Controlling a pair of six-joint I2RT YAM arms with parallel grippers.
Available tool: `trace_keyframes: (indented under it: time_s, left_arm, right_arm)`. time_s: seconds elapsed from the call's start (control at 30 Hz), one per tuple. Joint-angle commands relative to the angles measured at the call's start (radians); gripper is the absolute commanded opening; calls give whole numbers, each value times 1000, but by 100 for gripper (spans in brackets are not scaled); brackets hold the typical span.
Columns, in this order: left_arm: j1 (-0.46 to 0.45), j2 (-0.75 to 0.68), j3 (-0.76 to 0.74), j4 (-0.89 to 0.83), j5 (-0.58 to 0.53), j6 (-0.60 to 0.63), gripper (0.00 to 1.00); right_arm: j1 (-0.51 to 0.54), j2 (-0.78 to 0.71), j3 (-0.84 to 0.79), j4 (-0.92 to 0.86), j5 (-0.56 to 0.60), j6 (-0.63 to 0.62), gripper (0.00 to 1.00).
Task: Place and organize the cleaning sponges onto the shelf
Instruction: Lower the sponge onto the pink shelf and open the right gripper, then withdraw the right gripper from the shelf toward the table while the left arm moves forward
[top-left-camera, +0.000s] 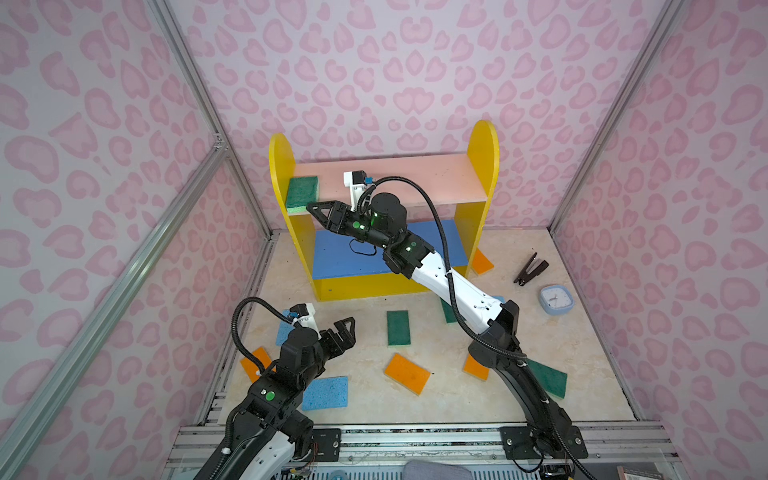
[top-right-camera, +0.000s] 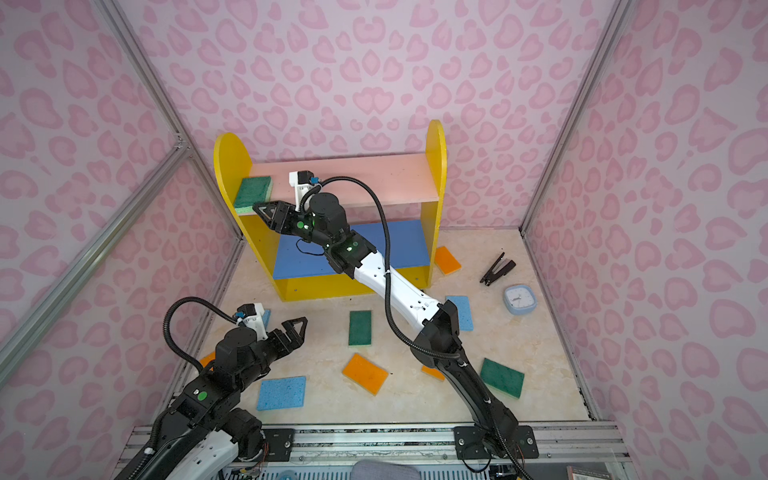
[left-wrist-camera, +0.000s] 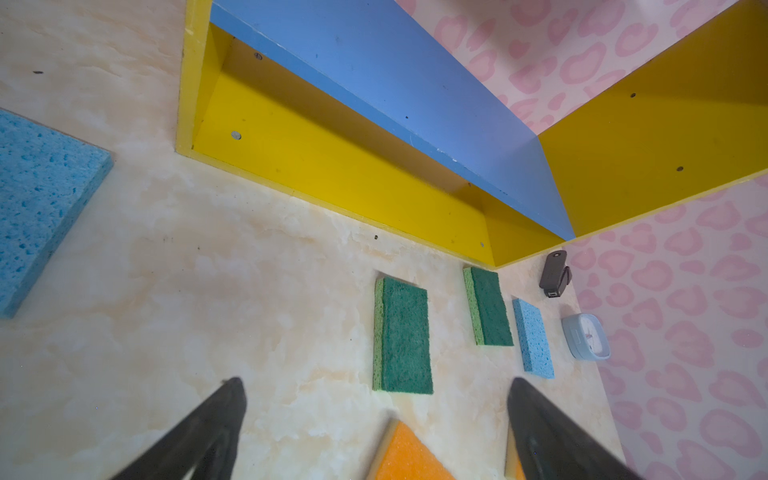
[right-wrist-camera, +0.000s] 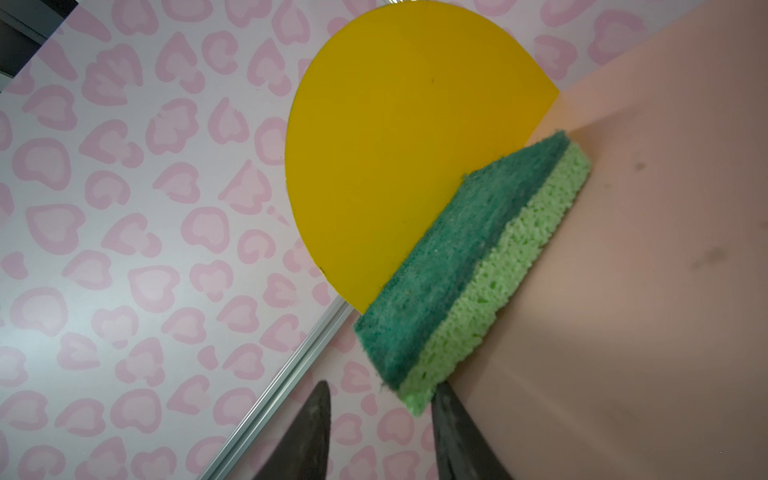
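One green sponge (top-left-camera: 302, 192) flat on shelf (top-left-camera: 483, 158), pink board's (top-left-camera: 415, 174) left end; right fingers (right-wrist-camera: 453, 432) parted, holding nothing; left fingers (left-wrist-camera: 216, 424) wide, empty.

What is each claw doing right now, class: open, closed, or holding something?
Left claw: open, holding nothing.
Right claw: open, at the green sponge lying on the pink board.

pink board (top-left-camera: 415, 174) free beyond green sponge (top-left-camera: 302, 192); r arm (top-left-camera: 457, 291) blocks front of blue board (top-left-camera: 332, 259).
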Motion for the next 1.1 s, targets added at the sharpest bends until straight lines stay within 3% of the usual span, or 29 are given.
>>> trace_keyframes:
  time_s: [0.0, 0.2, 0.67, 0.97, 1.07]
  left_arm:
    - [2, -1, 16, 2, -12, 11, 99]
    - [2, -3, 21, -8, -20, 16, 99]
    - [2, -2, 22, -14, -14, 13, 99]
    - [2, 0, -2, -14, 18, 83, 100]
    - [-2, 27, -15, -5, 34, 80, 96]
  right_arm:
    - [-5, 18, -8, -92, 57, -7, 49]
    - [12, -31, -87, -87, 51, -22, 56]
    - [21, -111, -237, -40, 63, -42, 62]
    - [46, -343, -517, -8, 108, -171, 67]
    - [52, -431, -629, -9, 123, -200, 68]
